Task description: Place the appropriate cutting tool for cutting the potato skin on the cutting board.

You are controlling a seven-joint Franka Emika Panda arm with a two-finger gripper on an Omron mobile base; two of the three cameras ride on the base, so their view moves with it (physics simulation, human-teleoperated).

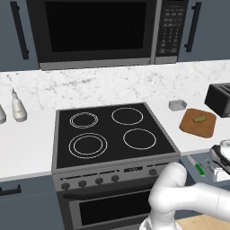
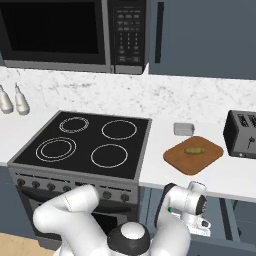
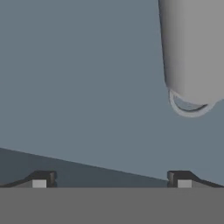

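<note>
A black four-ring stovetop sits left of a reddish-brown rounded wooden cutting board carrying a small olive-yellow oval potato, while the gripper, jaws spread wide and empty, faces a cut-off, unidentifiable grey handle at one o'clock.

1. Cutting board: flat reddish-brown wood with rounded corners. It lies flat on the white counter to the right of the stove, turned at an angle to the counter edge.
2. Potato: small olive-yellow oval lump, lying on its side on the board's upper surface, near the middle. It is far smaller than the board and touches it.
3. Right base view: same board, same potato, long axis roughly left-right.
</note>
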